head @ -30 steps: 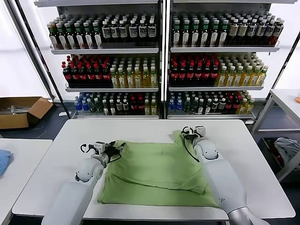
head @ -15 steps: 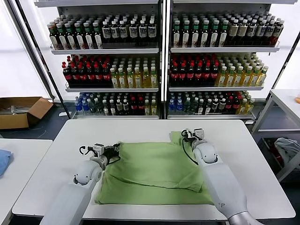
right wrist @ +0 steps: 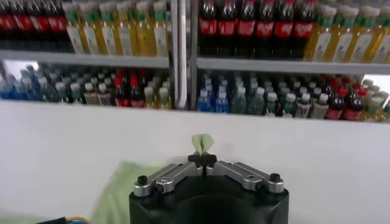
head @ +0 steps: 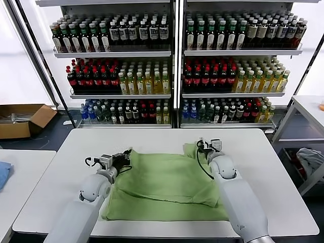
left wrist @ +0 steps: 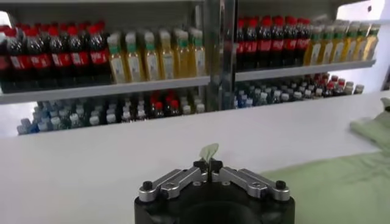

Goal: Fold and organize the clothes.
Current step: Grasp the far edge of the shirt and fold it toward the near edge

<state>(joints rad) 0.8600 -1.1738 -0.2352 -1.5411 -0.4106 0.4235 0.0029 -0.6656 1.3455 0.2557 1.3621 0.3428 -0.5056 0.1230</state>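
Note:
A light green shirt [head: 167, 185] lies folded over on the white table [head: 55, 177]; no collar, buttons or print show. My left gripper [head: 126, 153] is shut on a pinch of the shirt's far left edge; the green tip [left wrist: 208, 151] sticks out between the jaws of this gripper [left wrist: 208, 166]. My right gripper [head: 200, 145] is shut on the shirt's far right corner; a green tip [right wrist: 202, 143] pokes out of the right gripper [right wrist: 202, 159]. Both hold the fabric low over the table's far half.
Shelves of bottles [head: 172, 66] stand behind the table. A cardboard box [head: 23, 120] lies on the floor at the left. A second table [head: 15, 177] with a blue cloth is at the left, and a side table [head: 309, 109] at the right.
Both grippers have closed on the shirt's edge and lifted it a little. The shirt's near edge has stayed near the table's front edge.

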